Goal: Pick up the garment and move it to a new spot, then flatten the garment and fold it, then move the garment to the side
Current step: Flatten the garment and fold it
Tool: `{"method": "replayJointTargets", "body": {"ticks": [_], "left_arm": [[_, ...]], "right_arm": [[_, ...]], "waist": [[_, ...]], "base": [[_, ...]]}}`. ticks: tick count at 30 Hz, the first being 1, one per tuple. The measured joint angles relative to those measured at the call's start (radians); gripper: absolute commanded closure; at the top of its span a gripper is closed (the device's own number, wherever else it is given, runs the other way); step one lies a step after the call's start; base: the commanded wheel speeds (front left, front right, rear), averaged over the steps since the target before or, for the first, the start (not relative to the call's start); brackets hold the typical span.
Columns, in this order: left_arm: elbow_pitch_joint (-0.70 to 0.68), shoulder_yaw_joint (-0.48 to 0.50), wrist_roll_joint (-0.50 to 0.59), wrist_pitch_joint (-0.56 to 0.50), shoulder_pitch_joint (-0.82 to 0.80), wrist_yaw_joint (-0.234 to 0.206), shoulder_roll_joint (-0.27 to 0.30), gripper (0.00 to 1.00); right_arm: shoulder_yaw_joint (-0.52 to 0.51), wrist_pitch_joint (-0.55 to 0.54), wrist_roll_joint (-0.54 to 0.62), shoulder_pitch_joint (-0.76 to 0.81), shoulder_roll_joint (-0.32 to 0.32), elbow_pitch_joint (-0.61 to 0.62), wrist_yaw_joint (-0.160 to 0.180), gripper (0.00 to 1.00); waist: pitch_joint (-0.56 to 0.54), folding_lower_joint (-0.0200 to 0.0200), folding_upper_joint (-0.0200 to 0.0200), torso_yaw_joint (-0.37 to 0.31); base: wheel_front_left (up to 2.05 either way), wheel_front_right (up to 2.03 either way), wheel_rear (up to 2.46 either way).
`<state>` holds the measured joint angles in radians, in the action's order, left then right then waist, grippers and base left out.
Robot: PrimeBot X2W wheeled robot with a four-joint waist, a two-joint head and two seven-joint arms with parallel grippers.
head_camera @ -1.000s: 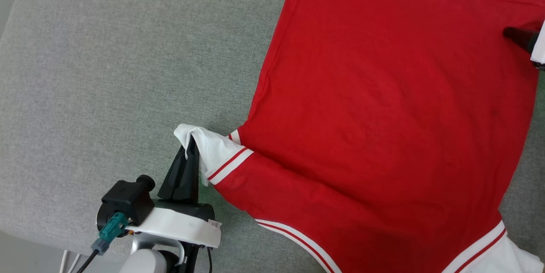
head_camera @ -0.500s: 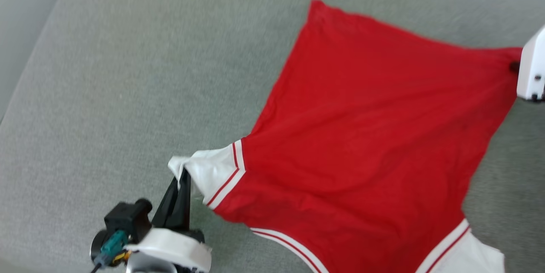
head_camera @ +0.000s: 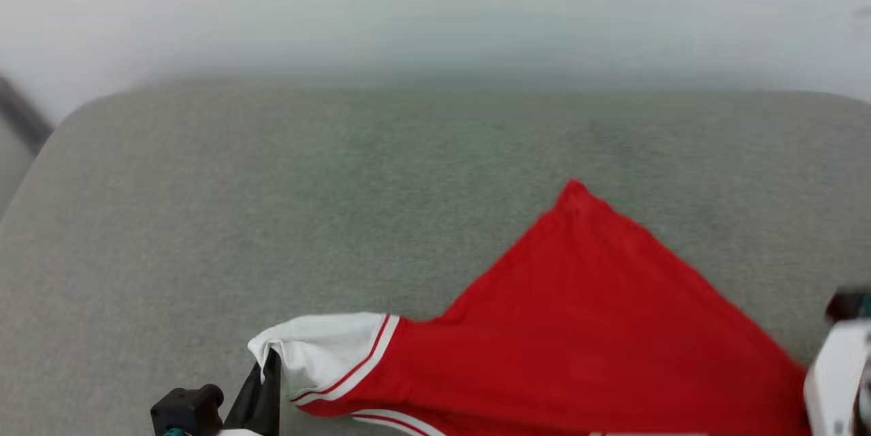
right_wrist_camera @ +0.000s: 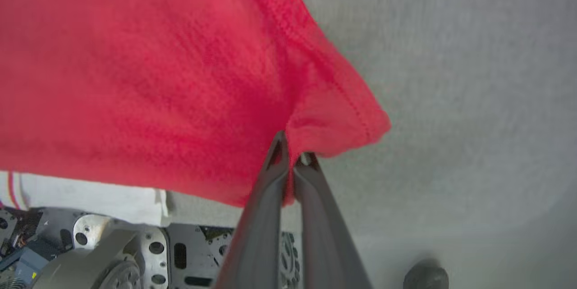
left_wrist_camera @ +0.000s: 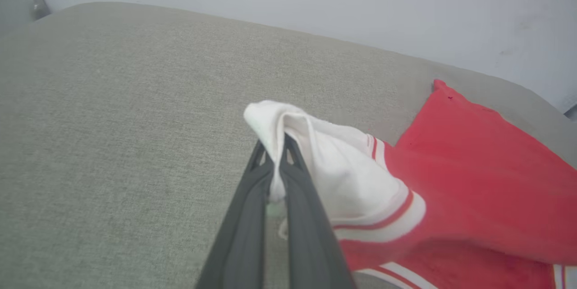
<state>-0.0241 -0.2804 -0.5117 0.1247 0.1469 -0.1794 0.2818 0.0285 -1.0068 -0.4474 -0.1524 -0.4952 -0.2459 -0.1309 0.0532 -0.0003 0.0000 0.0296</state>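
Garment (head_camera: 585, 327): near right part of the grey padded surface (head_camera: 272, 205), far corner lying on it.
Left fingers (left_wrist_camera: 266, 174): clamped tight on its white sleeve (left_wrist_camera: 342, 172).
Right fingers (right_wrist_camera: 277, 167): clamped tight on its red hem corner (right_wrist_camera: 342, 117).

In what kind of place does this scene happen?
Probably an indoor room, home-like or a test setup. A wide grey upholstered surface, like a sofa seat or mattress, meets a plain pale wall. The red garment suggests laundry folding.
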Motion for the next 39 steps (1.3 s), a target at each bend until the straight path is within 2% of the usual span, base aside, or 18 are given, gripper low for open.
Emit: {"method": "replayJointTargets", "body": {"ticks": [1, 3, 4, 6, 11, 16, 19, 21, 23, 26, 31, 35, 39], "left_arm": [[-0.002, -0.001, -0.001, -0.006, 0.003, 0.0, 0.004, 1.0], [-0.008, -0.001, -0.003, -0.014, 0.013, -0.001, 0.012, 1.0], [-0.011, 0.0, -0.002, -0.017, 0.014, -0.002, 0.017, 1.0], [-0.019, 0.002, -0.003, -0.023, 0.014, -0.006, 0.02, 1.0], [-0.027, 0.003, -0.002, -0.031, 0.02, -0.014, 0.029, 1.0], [-0.04, 0.001, 0.002, -0.034, 0.019, -0.019, 0.034, 1.0], [-0.049, -0.004, 0.006, -0.038, 0.003, -0.017, 0.034, 1.0], [-0.062, -0.008, 0.006, -0.037, -0.017, -0.013, 0.03, 1.0], [-0.072, -0.016, 0.009, -0.037, -0.047, -0.005, 0.03, 1.0], [-0.088, -0.027, 0.019, -0.032, -0.09, 0.003, 0.026, 1.0], [-0.098, -0.045, 0.034, -0.019, -0.156, 0.023, 0.017, 1.0], [-0.079, -0.057, 0.034, -0.001, -0.196, 0.04, 0.004, 1.0], [-0.054, -0.065, 0.033, 0.017, -0.224, 0.053, -0.011, 1.0]], "right_arm": [[-0.002, -0.017, 0.001, 0.061, 0.009, 0.017, 0.0, 0.95], [-0.02, -0.034, -0.007, 0.169, 0.056, 0.041, 0.0, 0.5], [-0.024, -0.039, -0.006, 0.212, 0.078, 0.05, 0.0, 0.0], [-0.059, -0.018, -0.02, 0.26, 0.132, 0.068, 0.0, 0.0], [-0.119, 0.124, -0.005, 0.271, 0.184, 0.148, 0.0, 0.0], [-0.179, 0.384, 0.04, 0.173, 0.186, 0.221, 0.0, 0.0], [-0.198, 0.525, 0.053, 0.095, 0.188, 0.215, 0.0, 0.0], [-0.202, 0.588, 0.051, 0.03, 0.19, 0.197, 0.0, 0.0], [-0.196, 0.606, 0.051, -0.036, 0.184, 0.17, 0.0, 0.0], [-0.143, 0.558, 0.048, -0.139, 0.165, 0.122, 0.0, 0.0], [-0.04, 0.302, 0.032, -0.282, 0.128, 0.041, 0.0, 0.0], [0.029, 0.113, 0.007, -0.362, 0.123, -0.007, 0.0, 0.0], [0.106, 0.037, -0.008, -0.415, 0.123, -0.039, 0.0, 0.0]], "waist": [[-0.01, 0.0, 0.0, -0.011], [-0.022, -0.0001, 0.0, -0.031], [-0.026, -0.0001, 0.0, -0.04], [-0.028, -0.0001, 0.0, -0.054], [-0.022, 0.0, 0.0, -0.071], [-0.011, 0.0, 0.0, -0.078], [0.007, 0.0001, 0.0, -0.071], [0.024, 0.0001, 0.0, -0.064], [0.047, 0.0002, 0.0, -0.055], [0.09, 0.0003, 0.0, -0.038], [0.168, 0.0004, 0.0, 0.0], [0.227, 0.0005, 0.0, 0.035], [0.277, 0.0005, 0.0, 0.067]], "base": [[0.0, 0.0, 0.0], [0.0, 0.0, 0.0], [0.0, 0.0, 0.0], [0.0, 0.0, 0.0], [0.0, 0.0, 0.0], [0.0, 0.0, 0.0], [0.0, 0.0, 0.0], [0.0, 0.0, 0.0], [0.0, 0.0, 0.0], [0.0, 0.0, 0.0], [0.0, 0.0, 0.0], [0.0, 0.0, 0.0], [0.0, 0.0, 0.0]]}}
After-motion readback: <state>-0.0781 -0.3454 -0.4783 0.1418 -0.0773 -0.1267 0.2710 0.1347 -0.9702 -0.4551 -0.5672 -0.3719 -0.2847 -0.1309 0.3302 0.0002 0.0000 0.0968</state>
